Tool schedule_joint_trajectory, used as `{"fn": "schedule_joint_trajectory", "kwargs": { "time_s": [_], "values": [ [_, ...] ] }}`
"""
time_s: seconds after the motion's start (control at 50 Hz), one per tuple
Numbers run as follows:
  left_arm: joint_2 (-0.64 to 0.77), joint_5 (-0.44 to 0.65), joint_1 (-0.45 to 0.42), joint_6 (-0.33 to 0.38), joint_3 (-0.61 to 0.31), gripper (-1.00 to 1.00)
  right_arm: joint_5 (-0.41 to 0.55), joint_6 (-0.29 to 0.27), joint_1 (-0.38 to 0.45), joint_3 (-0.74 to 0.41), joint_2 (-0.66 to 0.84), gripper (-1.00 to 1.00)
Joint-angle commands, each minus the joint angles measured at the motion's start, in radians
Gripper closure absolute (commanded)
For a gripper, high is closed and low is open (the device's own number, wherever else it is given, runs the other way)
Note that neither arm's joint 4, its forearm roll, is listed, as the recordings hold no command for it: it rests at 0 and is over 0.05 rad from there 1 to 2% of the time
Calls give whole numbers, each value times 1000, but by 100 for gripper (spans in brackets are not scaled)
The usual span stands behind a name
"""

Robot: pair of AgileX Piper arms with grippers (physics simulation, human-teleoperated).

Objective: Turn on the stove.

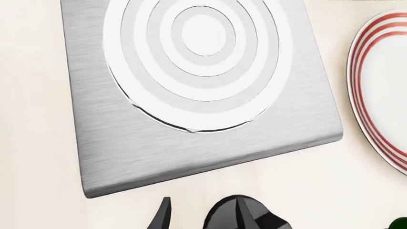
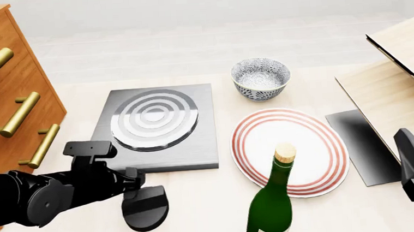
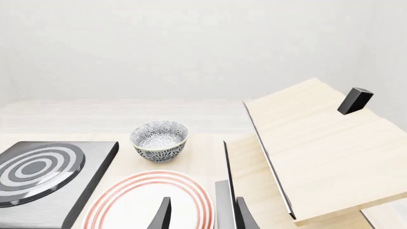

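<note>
The table (image 2: 198,204) is pale wood. A wooden dresser (image 2: 1,92) with brass handles stands along its left edge, and light wooden boards (image 2: 408,74) rise on the right. The stove (image 2: 160,127), a grey metal slab with silver rings, lies left of centre, just beside the dresser. A white plate (image 2: 290,151) with red rings sits right of the stove, near but apart from it. A thin dark sheet (image 2: 362,143) lies between the plate and the boards. A green bottle (image 2: 273,201) with a cork stands at the plate's near edge, overlapping it in the front view. A patterned bowl (image 2: 260,78) sits beyond the plate. The black round knob (image 2: 145,208) lies on the table just in front of the stove's near edge.

The left gripper (image 2: 133,182) hangs right above the knob; in the left wrist view its fingers stand apart, one beside the knob and the other over it. The right gripper (image 3: 202,214) sits over the far right of the table, well apart from the stove, fingers slightly parted with nothing between them
</note>
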Motion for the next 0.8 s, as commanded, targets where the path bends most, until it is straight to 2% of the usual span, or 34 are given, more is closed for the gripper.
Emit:
{"fn": "schedule_joint_trajectory", "kwargs": {
  "time_s": [0.02,0.44,0.62,0.72,0.8],
  "values": [
    [-11,-7,65,18,36,-100,0,0,0,0,0,-100],
    [-102,50,75,9,46,-100,0,0,0,0,0,-100],
    [-193,120,62,3,33,-100,0,0,0,0,0,-100],
    [-278,184,73,35,11,-100,0,0,0,0,0,-100],
    [-335,228,64,32,-2,-100,0,0,0,0,-1,-100]
  ]
}}
